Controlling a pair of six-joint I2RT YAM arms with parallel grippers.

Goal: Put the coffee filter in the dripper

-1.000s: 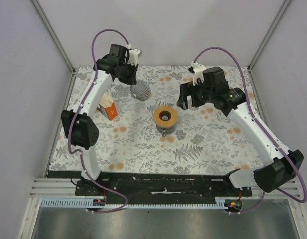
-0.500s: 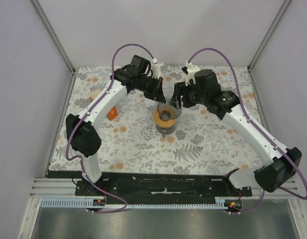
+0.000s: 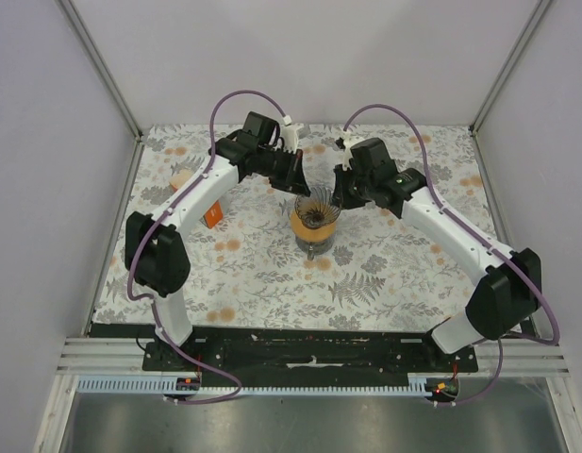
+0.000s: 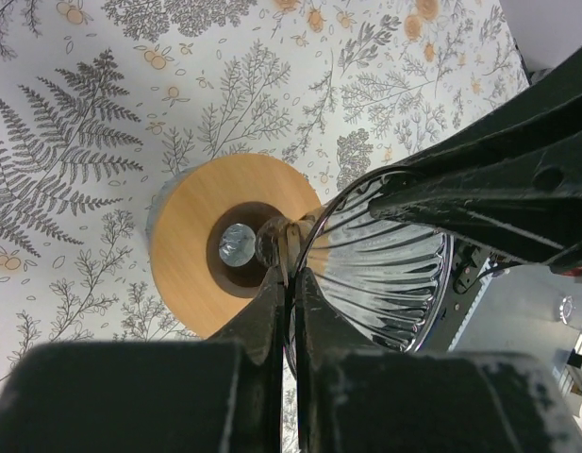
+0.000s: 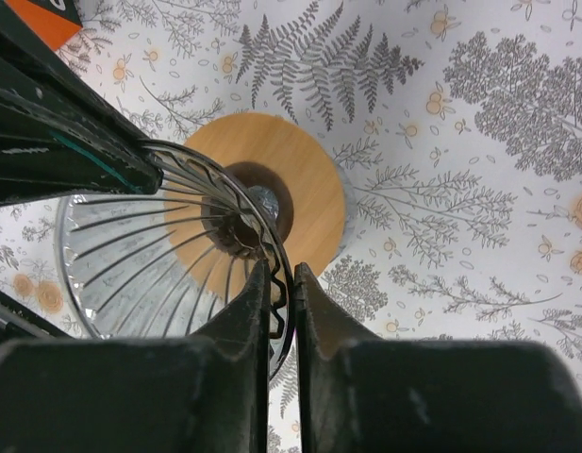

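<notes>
Dripper (image 3: 318,206): tilted, tip over ring (image 4: 189,219) hole. Left gripper (image 4: 289,276) and right gripper (image 5: 282,279) pinch opposite rim edges. Filters in orange box.

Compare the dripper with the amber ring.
The dripper is see-through and ribbed; the ring is opaque amber. The dripper is a cone; the ring is flat. The dripper is tilted, its rim pinched by the left fingers and right fingers; the ring lies level. Both are round.

The dripper (image 3: 317,206) is hemmed by the left pincer (image 4: 289,274) and right pincer (image 5: 282,278) — bare table (image 3: 394,274) lies in front.
</notes>
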